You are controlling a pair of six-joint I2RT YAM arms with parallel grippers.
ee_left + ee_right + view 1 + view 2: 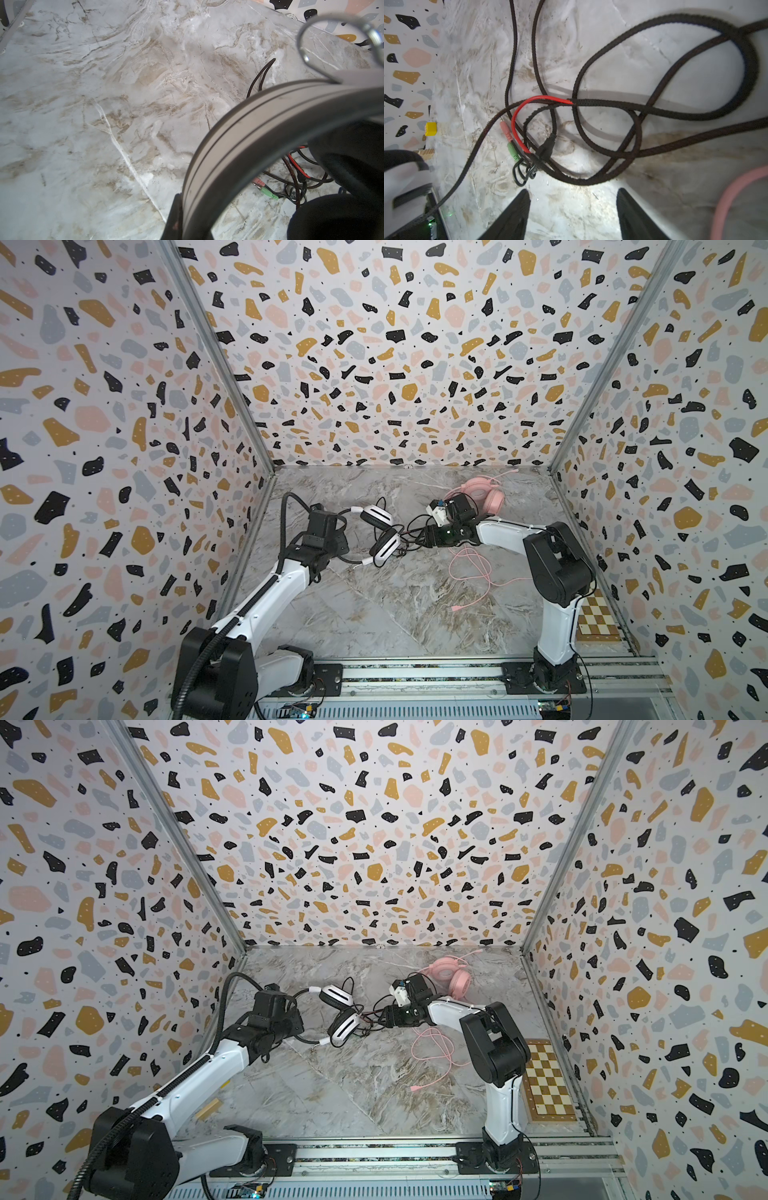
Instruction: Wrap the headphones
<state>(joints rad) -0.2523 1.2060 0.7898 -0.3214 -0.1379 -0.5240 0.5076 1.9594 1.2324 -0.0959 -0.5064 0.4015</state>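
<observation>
Holds white headset [380,531] mid-table, band pinched by closed left gripper [182,209] | right gripper [571,207] fingers apart, empty, above tangled black cable [612,103] | pink headset [482,495] behind, pink cable [729,196] alongside | chessboard [548,1081] at right edge

Cable [612,103] looks cloth-braided and matt, headband [228,145] smooth plastic, tabletop [685,68] smooth marble-look.

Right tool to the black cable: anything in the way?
Nothing visible. The right tool hangs open over bare table, with the black cable lying in loops just ahead of its tips. The pink cable lies off to one side, clear of that path.
</observation>
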